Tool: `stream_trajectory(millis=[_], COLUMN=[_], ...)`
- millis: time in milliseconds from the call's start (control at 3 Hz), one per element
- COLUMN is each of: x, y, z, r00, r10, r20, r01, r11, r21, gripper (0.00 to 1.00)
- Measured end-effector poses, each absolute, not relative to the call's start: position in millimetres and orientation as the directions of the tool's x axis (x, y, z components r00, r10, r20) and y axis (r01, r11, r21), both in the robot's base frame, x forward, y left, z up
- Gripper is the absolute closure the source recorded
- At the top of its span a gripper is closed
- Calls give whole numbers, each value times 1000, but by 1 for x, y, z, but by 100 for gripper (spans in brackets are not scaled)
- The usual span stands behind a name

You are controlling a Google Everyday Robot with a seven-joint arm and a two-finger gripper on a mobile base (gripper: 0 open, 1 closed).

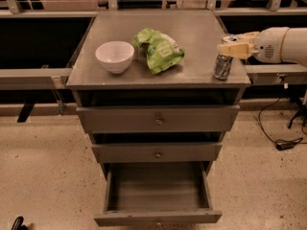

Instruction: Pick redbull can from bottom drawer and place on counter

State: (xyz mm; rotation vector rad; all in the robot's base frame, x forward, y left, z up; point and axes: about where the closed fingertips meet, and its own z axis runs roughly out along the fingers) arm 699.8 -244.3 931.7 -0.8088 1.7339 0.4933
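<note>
The redbull can stands upright on the counter, near its front right corner. My gripper reaches in from the right and is shut around the can's upper part. One cream finger crosses in front of the can, and the other sits behind its silver top. The bottom drawer is pulled open below, and its inside shows nothing in it.
A white bowl sits at the counter's front left and a green chip bag in the middle. The two upper drawers are shut. Dark shelving flanks the cabinet, and a cable lies on the floor at right.
</note>
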Motion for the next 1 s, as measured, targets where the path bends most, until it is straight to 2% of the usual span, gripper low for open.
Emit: stream_trajectory(millis=[333,667,1000], x=[708,709,709], y=[-249,-250,-250], z=[919,921,921], r00=[-199,-204,-204], r10=[-241,-238,-238], r20=[-950,-950,-950], r01=[-673,-665,-665], r11=[738,745,745], r21=[-46,-44,-44], gripper=[100,82,59])
